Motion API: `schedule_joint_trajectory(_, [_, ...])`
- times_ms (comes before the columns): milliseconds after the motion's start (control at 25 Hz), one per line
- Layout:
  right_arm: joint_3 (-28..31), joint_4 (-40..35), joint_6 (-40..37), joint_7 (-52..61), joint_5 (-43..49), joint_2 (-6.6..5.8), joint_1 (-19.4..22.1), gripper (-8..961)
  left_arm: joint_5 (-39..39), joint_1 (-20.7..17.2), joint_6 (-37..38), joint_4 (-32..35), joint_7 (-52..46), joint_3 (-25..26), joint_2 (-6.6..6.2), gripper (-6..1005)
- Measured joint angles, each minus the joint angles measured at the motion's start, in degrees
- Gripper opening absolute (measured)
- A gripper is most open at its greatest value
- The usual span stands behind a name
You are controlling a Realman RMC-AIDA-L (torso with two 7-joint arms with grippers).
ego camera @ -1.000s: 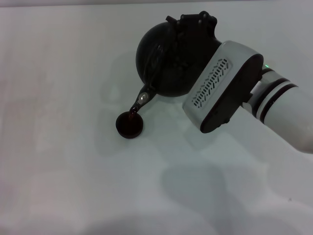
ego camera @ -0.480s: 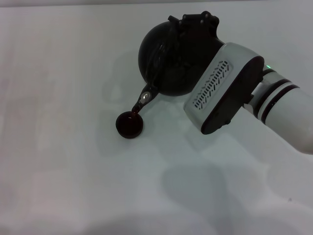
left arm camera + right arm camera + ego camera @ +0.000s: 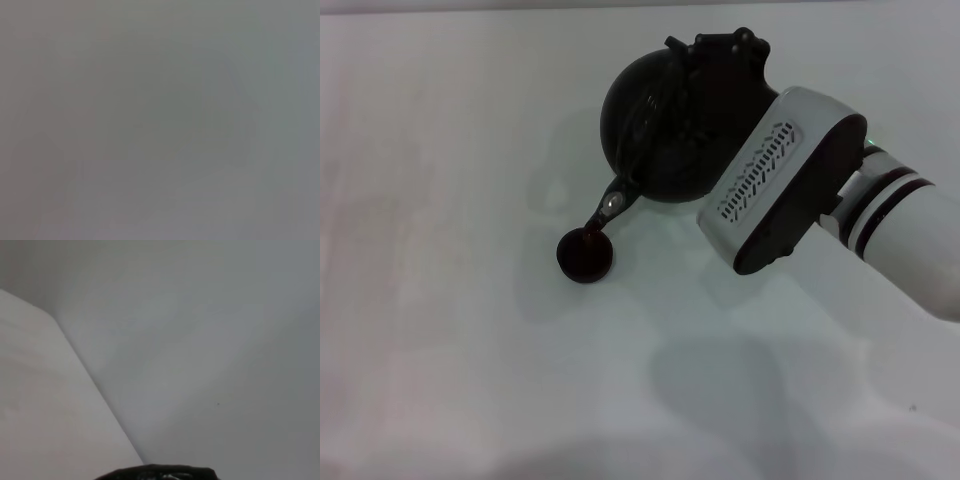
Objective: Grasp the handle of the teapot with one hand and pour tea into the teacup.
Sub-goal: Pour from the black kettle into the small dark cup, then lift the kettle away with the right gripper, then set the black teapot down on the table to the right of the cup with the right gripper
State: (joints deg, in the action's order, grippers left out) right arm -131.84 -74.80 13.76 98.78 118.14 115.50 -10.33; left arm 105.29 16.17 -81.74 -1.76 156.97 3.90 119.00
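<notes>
The large round dark teapot [image 3: 645,125] hangs tilted above the white table in the head view. Its short spout [image 3: 612,204] points down at the rim of the teacup [image 3: 585,256]. That tiny dark cup stands on the table and holds reddish tea, with a thin stream joining spout and cup. My right gripper [image 3: 723,52], black on a white and grey arm, grips the pot from the far right side, shut on the handle [image 3: 655,105]; only part of the ribbed hoop shows. The left gripper is out of view.
The white table [image 3: 440,330] spreads around the cup, and the arm's shadow lies at its front. The right wrist view shows pale surfaces and a dark sliver [image 3: 160,473] at its edge. The left wrist view is plain grey.
The right arm and teapot have shifted very slightly; the spout stays over the cup. The teacup has not moved.
</notes>
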Motion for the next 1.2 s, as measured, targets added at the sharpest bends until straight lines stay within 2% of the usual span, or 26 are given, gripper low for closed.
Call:
schedule_joint_trajectory(360, [1.57,-1.90,-4.59,0.17,-4.46,-0.13,0.61,112,0.00,-0.06,0.01,0.00,0.00,-0.04,0.00,877])
schedule_joint_trajectory(600, [4.64,-4.40,-10.04,0.18,-8.69,-0.08,1.71,113,0.00,-0.28,0.01,0.00,0.00,-0.04,0.00,877])
schedule_joint_trajectory(720, [8.37,-5.53,-15.47,0.18,-13.15,-0.09,1.97,113,0.00,-0.37,0.01,0.00,0.00,-0.03,0.00,877])
schedule_joint_trajectory(960, [20.60,-6.38,-34.15,0.17,-24.49,-0.16,2.65,113,0.00,-0.54,-0.02,0.00,0.00,0.22,0.00,876])
schedule_joint_trajectory(1200, [28.30,-5.81,-43.44,3.58,-25.44,-0.15,3.55,112,0.00,-0.49,-0.05,0.00,0.00,0.01,0.00,877])
